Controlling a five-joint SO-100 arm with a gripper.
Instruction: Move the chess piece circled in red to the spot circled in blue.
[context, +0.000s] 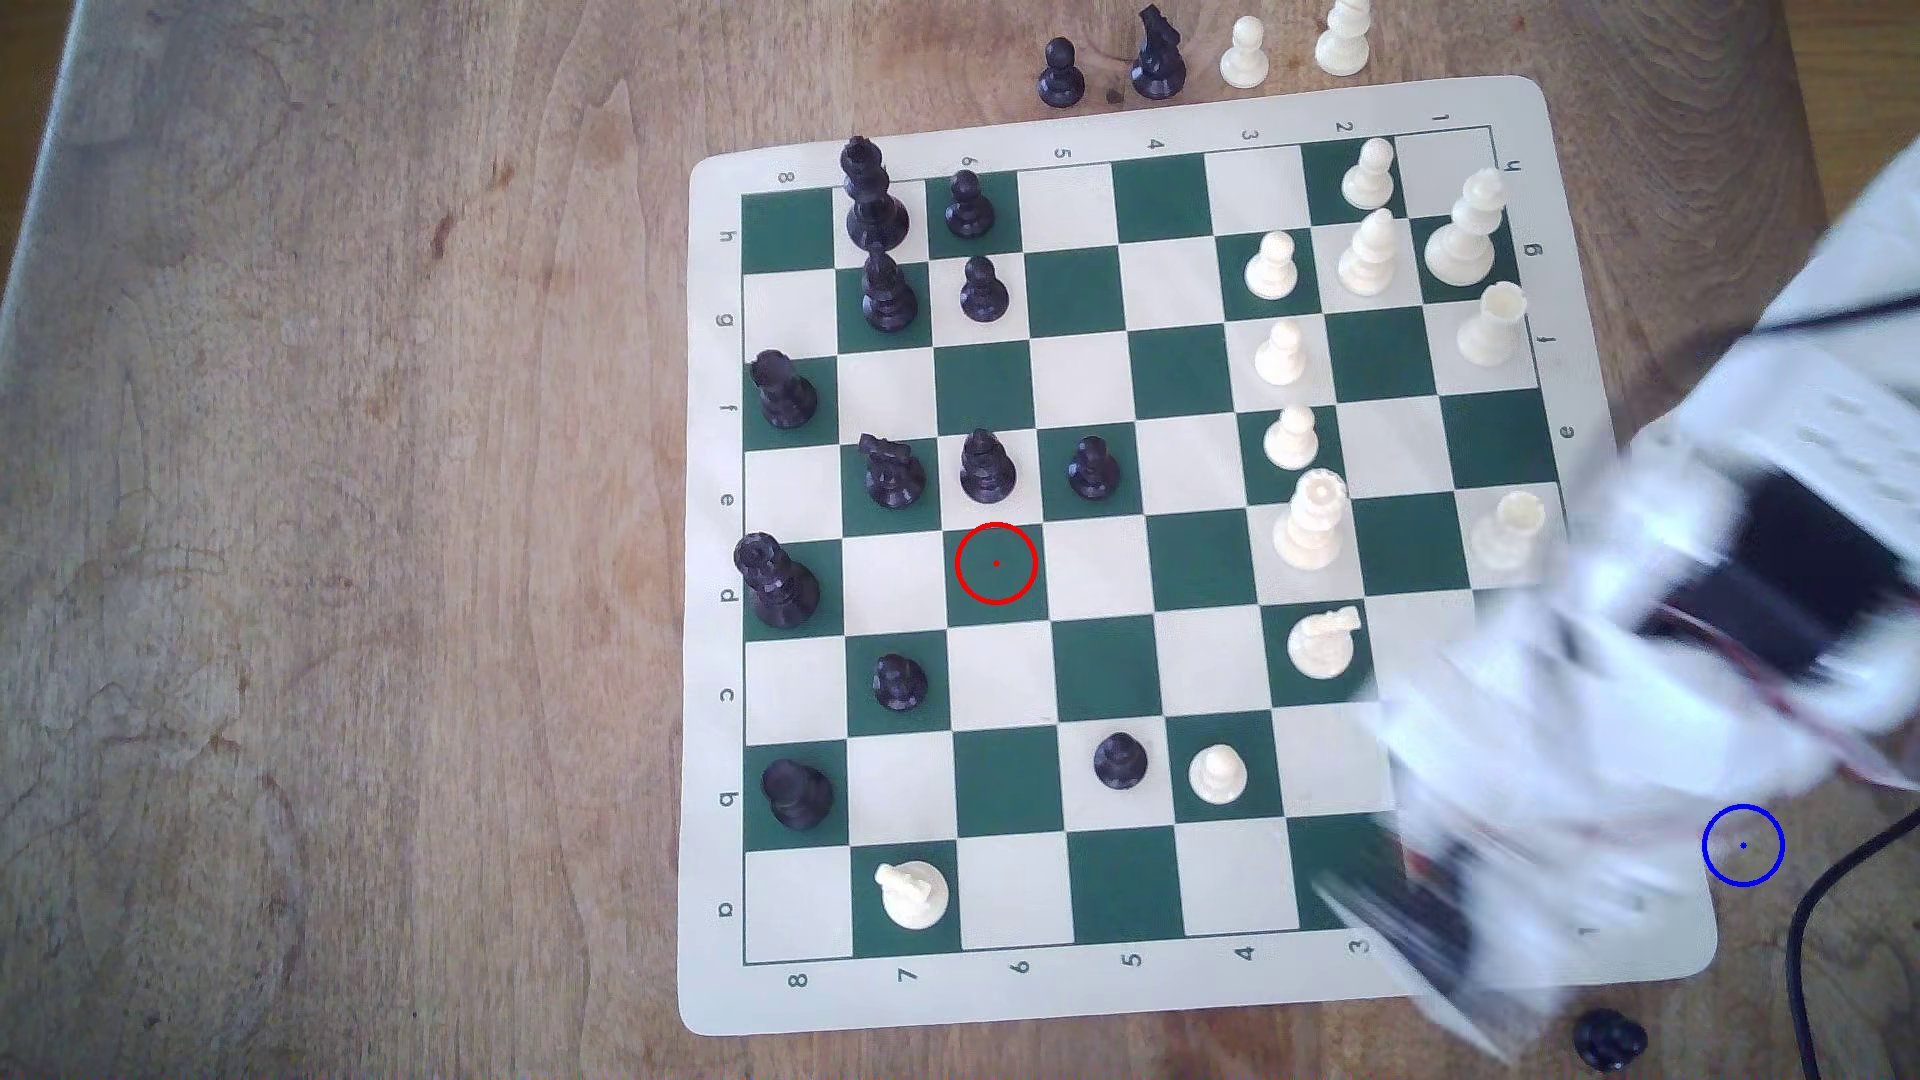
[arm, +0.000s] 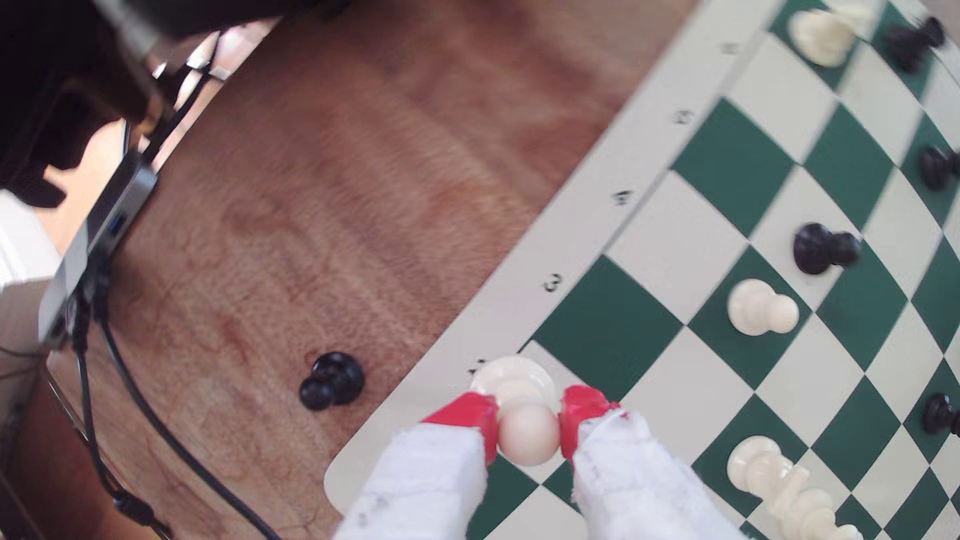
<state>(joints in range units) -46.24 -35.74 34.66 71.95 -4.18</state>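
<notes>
White pawn (arm: 527, 433) was the piece being moved, and it sat pinched by its round head between the two red fingertips (arm: 470, 415) of the gripper (arm: 527, 428), which was clamped on it from both sides. In the wrist view its flared base hung over the pale border of the chess mat (arm: 457, 322), near the corner, seemingly clear of the surface, though blur made that hard to settle.

Going from the biggest things down: the wooden table (context: 312, 519) carried the mat, which held most of the black and white pieces. The arm (context: 1621, 665) showed in the exterior view as a white smear over the mat's lower right corner, a sign of fast motion. The red ring (context: 995, 563) lay on a bare green square in the middle of the board. The blue ring (context: 1742, 845) sat at the exterior view's right, just off the mat's edge on bare wood. A black pawn (arm: 332, 380) stood alone on the wood near that corner, and a dark cable (context: 1813, 914) ran close by the ring.

The carry looked only just begun, with lowering and release left. The grip was only on the smooth ball head, so the pawn could slip or swing at speed. Set down tilted, or half on the mat's edge, it would likely topple. A wide approach might also clip the black pawn or catch the cable.
</notes>
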